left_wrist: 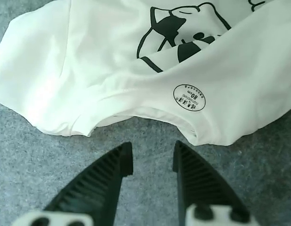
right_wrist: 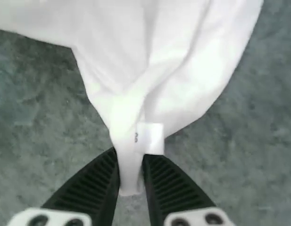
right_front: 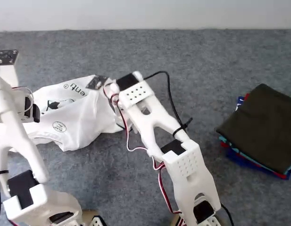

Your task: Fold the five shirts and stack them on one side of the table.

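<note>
**Workpiece location.** The white, soft cotton shirt with a black printed figure [right_front: 77, 115] lies crumpled and unfolded in the left-centre of the high view, on the grey carpeted table surface [right_front: 206, 61]. The stack of folded shirts, dark olive on top with blue, red and teal layers beneath [right_front: 263, 127], sits at the right edge of the same view, well apart from the white shirt.

**Claw state.**
- Right gripper [right_wrist: 131, 157]: clenched on a narrow bunched ridge of the white shirt, just beside a small white sewn label [right_wrist: 151, 139]. In the high view this arm meets the shirt's right-hand edge.
- Left gripper [left_wrist: 152, 150]: released, jaws apart, holding nothing. It hangs over bare carpet just short of the shirt's neckline, near a round printed sticker [left_wrist: 189, 97].

**Handling characteristics (assessment).**
- Light and fully limp, so the fabric will sag and drape from any single hold.
- The carpet probably adds drag, so dragged cloth may bunch rather than slide flat.
- Thin fabric can slip from a shallow pinch, so take a full bite on doubled material.

**Recommended hold points (assessment).**
- Seams, hems and the collar area near the sticker are the firmest edges.
- A second hold on the neckline in front of the left gripper, opposite the right-hand pinch, should allow the shirt to be tensioned and spread flat before folding.
</note>
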Action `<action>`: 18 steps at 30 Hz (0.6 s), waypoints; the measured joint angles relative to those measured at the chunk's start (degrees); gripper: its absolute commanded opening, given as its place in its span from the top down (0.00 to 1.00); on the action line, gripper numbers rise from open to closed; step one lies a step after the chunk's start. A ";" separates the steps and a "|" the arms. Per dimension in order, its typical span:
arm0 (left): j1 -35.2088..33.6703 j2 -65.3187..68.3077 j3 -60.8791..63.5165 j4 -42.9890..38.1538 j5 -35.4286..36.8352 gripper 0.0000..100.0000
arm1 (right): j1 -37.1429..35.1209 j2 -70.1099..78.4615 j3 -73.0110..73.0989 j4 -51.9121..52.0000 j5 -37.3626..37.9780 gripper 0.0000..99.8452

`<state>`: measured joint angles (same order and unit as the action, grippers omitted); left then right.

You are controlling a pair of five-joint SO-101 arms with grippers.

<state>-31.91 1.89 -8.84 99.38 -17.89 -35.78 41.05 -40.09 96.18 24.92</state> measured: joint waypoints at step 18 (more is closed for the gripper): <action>15.65 -17.85 21.80 0.00 0.18 0.85 | 6.77 -20.22 0.62 4.31 -0.26 0.99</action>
<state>-16.26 -15.96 12.97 99.38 -17.71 -29.01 20.84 -39.47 100.48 24.66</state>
